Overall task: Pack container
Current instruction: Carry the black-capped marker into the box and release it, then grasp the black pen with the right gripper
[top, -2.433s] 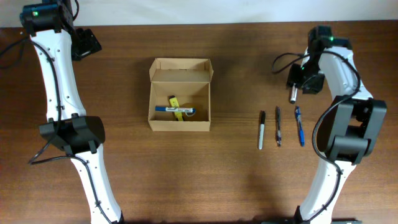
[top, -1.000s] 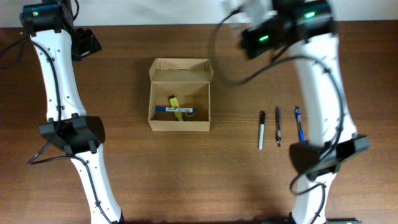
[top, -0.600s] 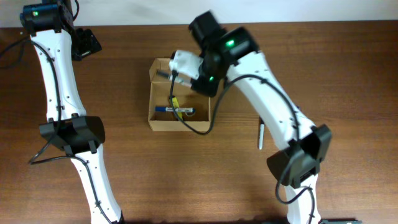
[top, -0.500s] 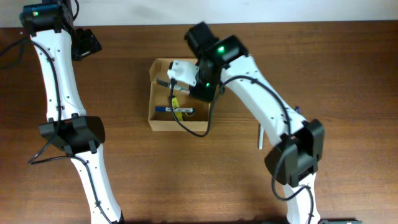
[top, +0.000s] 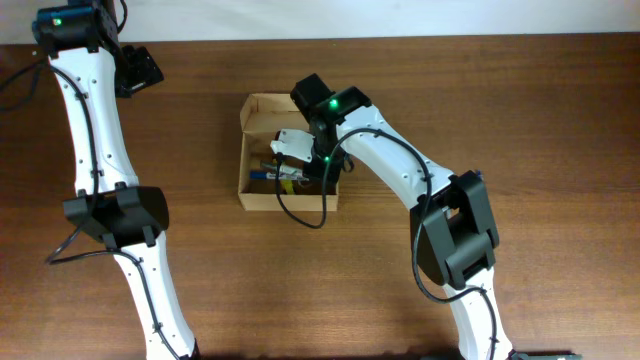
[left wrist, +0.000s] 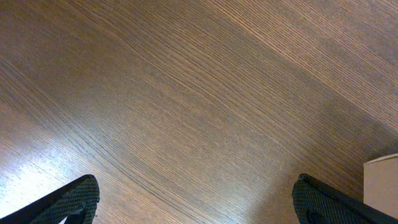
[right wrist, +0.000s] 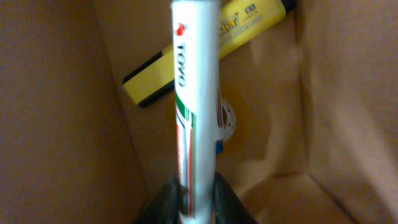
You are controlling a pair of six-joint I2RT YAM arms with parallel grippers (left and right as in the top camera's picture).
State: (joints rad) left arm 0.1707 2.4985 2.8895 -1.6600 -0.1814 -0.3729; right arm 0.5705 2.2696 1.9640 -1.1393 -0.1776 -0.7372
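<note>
Right wrist view: closest to you, the right gripper (right wrist: 198, 200) has its two fingers against both sides of a white marker (right wrist: 196, 93), clamped on it. The marker reaches into the container (right wrist: 62, 112), and beyond it a yellow highlighter (right wrist: 242, 31) lies on the box floor. In the left wrist view, your left gripper (left wrist: 196, 196) hangs with its fingers wide apart over the wooden table (left wrist: 186, 93). Overhead, the container sits mid-table with its flap open and the right arm reaching into it.
</note>
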